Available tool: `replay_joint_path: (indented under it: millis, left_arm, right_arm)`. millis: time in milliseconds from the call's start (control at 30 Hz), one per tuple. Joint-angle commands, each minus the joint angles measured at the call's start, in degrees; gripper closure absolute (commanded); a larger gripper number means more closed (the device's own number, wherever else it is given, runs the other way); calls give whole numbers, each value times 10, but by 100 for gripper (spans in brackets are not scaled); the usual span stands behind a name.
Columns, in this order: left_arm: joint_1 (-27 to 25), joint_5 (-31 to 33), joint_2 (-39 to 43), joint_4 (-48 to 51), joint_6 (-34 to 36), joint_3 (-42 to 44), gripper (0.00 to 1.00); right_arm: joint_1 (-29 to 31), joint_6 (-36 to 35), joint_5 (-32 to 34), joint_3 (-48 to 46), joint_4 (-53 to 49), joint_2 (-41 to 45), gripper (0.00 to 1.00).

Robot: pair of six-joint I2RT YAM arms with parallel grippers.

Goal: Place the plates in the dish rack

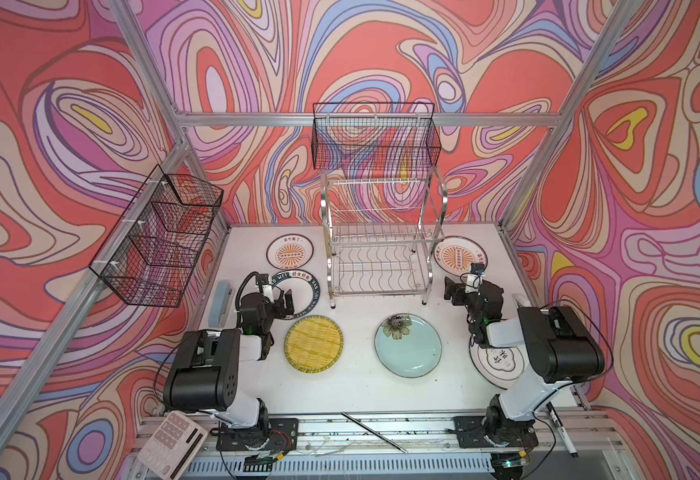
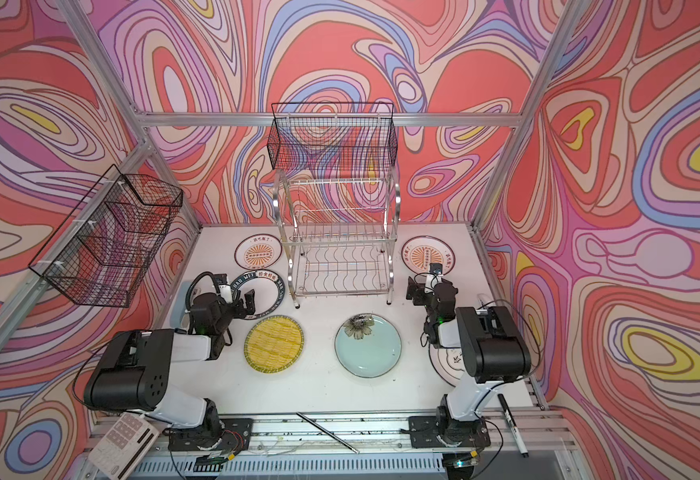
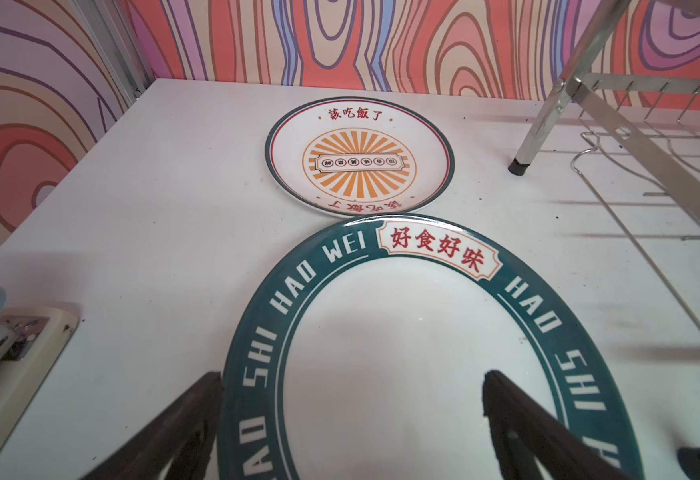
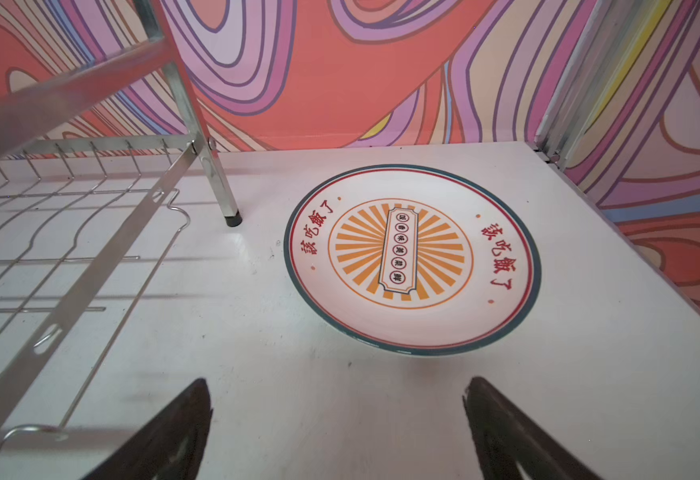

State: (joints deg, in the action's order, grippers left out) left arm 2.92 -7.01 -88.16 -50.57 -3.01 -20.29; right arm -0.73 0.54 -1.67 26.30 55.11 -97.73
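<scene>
The chrome dish rack (image 1: pixel 381 249) stands empty at the back middle. Six plates lie flat on the white table. An orange-sunburst plate (image 1: pixel 290 251) and the green lettered-rim plate (image 3: pixel 381 353) are to the rack's left. A second sunburst plate (image 4: pixel 412 259) is to its right. The yellow plate (image 1: pixel 314 341) and the aqua flower plate (image 1: pixel 408 347) are in front. A black-ringed white plate (image 1: pixel 491 365) is partly hidden under the right arm. My left gripper (image 3: pixel 353 376) hangs open over the lettered plate. My right gripper (image 4: pixel 338 381) is open above bare table, short of the sunburst plate.
A black mesh basket (image 1: pixel 375 137) hangs above the rack and another (image 1: pixel 161 237) on the left wall. A pale blue object (image 1: pixel 223 303) lies at the table's left edge. A keypad (image 1: pixel 171 440), a thin metal rod (image 1: pixel 375 432) and a marker (image 1: pixel 560 428) lie along the front rail.
</scene>
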Motion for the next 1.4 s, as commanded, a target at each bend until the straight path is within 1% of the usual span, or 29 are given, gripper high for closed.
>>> replay_joint_path:
  millis: [0, 1067, 1167, 1233, 1300, 1367]
  left_arm:
    - [-4, 5, 0, -3, 11, -12, 0]
    - [-5, 8, -1, 0, 11, -13, 0]
    - [-6, 13, 1, 1, 11, -14, 0]
    - [-7, 25, 11, 30, 8, -26, 0]
    - [-8, 35, 31, 83, 5, -46, 0]
    - [-9, 46, 55, 156, -2, -71, 0]
  right_arm:
    - [-2, 7, 18, 9, -10, -7, 2]
    - [-2, 7, 17, 9, -10, -8, 2]
    - [-1, 8, 26, 6, -5, -5, 2]
    - [-2, 14, 44, 2, -6, 9, 2]
    - [-2, 19, 57, -6, -15, 37, 2]
    - [-2, 23, 72, -23, -18, 75, 2]
